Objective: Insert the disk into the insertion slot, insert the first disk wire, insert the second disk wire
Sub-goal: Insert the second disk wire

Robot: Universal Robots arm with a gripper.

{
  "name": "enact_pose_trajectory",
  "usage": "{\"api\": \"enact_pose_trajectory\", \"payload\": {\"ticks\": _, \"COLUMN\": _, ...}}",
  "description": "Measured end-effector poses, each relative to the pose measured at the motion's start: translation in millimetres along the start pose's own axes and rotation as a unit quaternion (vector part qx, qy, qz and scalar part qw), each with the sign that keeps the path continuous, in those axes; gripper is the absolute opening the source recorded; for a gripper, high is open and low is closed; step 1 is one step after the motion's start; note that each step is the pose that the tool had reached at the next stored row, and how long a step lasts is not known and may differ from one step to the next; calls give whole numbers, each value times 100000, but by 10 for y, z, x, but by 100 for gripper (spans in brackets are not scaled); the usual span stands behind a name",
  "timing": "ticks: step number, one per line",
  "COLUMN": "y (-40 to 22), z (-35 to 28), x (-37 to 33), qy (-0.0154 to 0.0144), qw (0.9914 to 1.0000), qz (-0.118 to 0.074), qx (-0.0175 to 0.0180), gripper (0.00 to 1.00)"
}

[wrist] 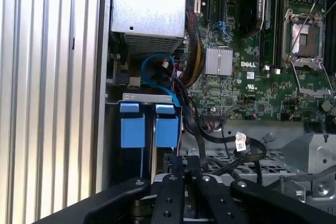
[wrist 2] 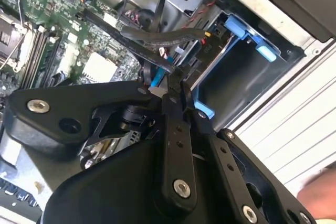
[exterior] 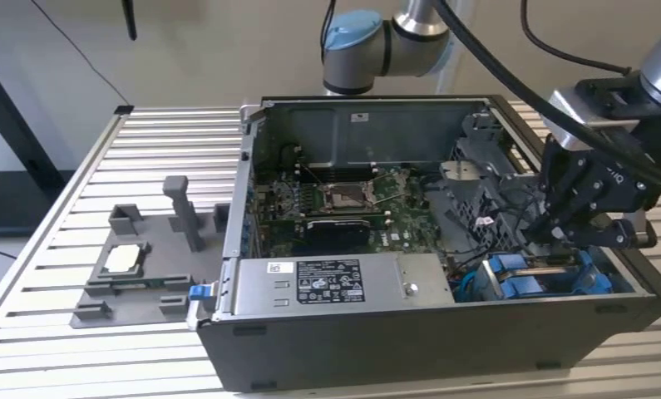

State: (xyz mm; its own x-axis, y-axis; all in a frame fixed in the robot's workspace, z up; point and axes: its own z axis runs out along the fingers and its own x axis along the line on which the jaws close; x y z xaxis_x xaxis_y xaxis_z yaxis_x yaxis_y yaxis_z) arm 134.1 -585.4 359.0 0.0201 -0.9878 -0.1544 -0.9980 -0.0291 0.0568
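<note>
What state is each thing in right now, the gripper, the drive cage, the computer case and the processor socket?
gripper: fingers closed together on a black cable, down by the drive cage.
insertion slot: blue clips at its mouth.
computer case: side panel off, lying open.
processor socket: uncovered, no cooler on it.

The case (exterior: pixel 419 341) is matt dark grey metal sitting on a table (exterior: pixel 164 141) of ribbed, brushed aluminium slats. Inside the case, the slot (wrist: pixel 149 98) is bare grey sheet metal with glossy blue plastic clips (wrist: pixel 132 129). Left of the case in the exterior view, the tray (exterior: pixel 141 291) looks like dull grey plastic, and the gripper (wrist 2: pixel 176 85) is satin black metal.
</note>
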Motion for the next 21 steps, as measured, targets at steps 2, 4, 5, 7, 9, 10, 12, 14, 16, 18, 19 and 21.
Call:
{"api": "enact_pose_trajectory", "payload": {"ticks": 2, "y": 0, "z": 20, "x": 36, "qy": -57, "qw": 100000, "qz": 161, "qx": 23, "gripper": 16}}
{"api": "enact_pose_trajectory", "payload": {"ticks": 4, "y": -1, "z": 43, "x": 74, "qy": -95, "qw": 99999, "qz": 314, "qx": 44, "gripper": 16}}
{"api": "enact_pose_trajectory", "payload": {"ticks": 5, "y": -1, "z": 54, "x": 87, "qy": -131, "qw": 99999, "qz": 373, "qx": 52, "gripper": 16}}
{"api": "enact_pose_trajectory", "payload": {"ticks": 7, "y": -2, "z": 73, "x": 101, "qy": -603, "qw": 99997, "qz": 413, "qx": 73, "gripper": 16}}
{"api": "enact_pose_trajectory", "payload": {"ticks": 9, "y": -3, "z": 86, "x": 105, "qy": -1370, "qw": 99990, "qz": 414, "qx": 93, "gripper": 16}}
{"api": "enact_pose_trajectory", "payload": {"ticks": 10, "y": -3, "z": 91, "x": 106, "qy": -1932, "qw": 99980, "qz": 406, "qx": 106, "gripper": 16}}
{"api": "enact_pose_trajectory", "payload": {"ticks": 12, "y": -4, "z": 98, "x": 119, "qy": -2516, "qw": 99967, "qz": 437, "qx": 123, "gripper": 16}}
{"api": "enact_pose_trajectory", "payload": {"ticks": 14, "y": -5, "z": 96, "x": 146, "qy": -2537, "qw": 99967, "qz": 491, "qx": 70, "gripper": 16}}
{"api": "enact_pose_trajectory", "payload": {"ticks": 16, "y": -12, "z": 98, "x": 164, "qy": -2618, "qw": 99964, "qz": 496, "qx": 37, "gripper": 16}}
{"api": "enact_pose_trajectory", "payload": {"ticks": 18, "y": -21, "z": 100, "x": 170, "qy": -3099, "qw": 99951, "qz": 469, "qx": 37, "gripper": 16}}
{"api": "enact_pose_trajectory", "payload": {"ticks": 19, "y": -25, "z": 103, "x": 172, "qy": -3453, "qw": 99939, "qz": 450, "qx": 45, "gripper": 16}}
{"api": "enact_pose_trajectory", "payload": {"ticks": 21, "y": -31, "z": 110, "x": 174, "qy": -3979, "qw": 99920, "qz": 425, "qx": 51, "gripper": 16}}
